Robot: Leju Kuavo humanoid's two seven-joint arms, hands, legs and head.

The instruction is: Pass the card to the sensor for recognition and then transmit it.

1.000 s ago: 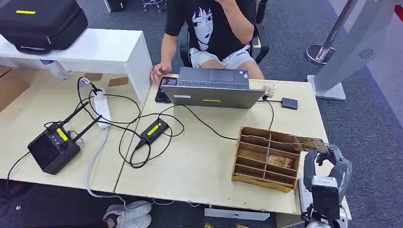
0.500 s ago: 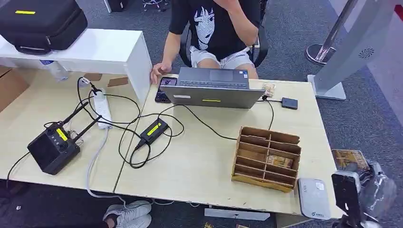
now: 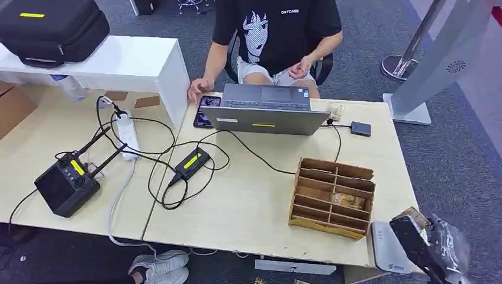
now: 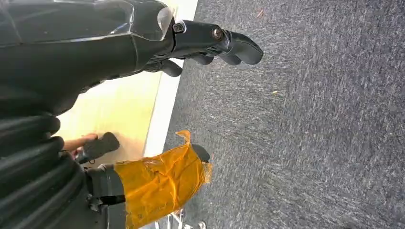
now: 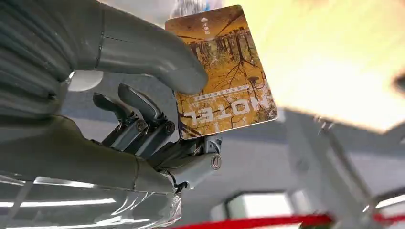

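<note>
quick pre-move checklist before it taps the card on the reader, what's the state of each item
1. Card held: ok. The right hand pinches the hotel card between thumb and fingers.
2. Card face exposed: ok, most of it sticks out past the thumb.
3. Reader accessible: ok. The white sensor lies at the table corner beside the wooden organizer, nothing on top.
4. Card over sensor: cannot tell; the hand is beside it in the head view.
5. Left hand out of the way: ok, hanging over the floor, holding nothing.

Robot hand (image 5: 157, 119) pinches card (image 5: 224, 76) (hotel-printed).
</note>
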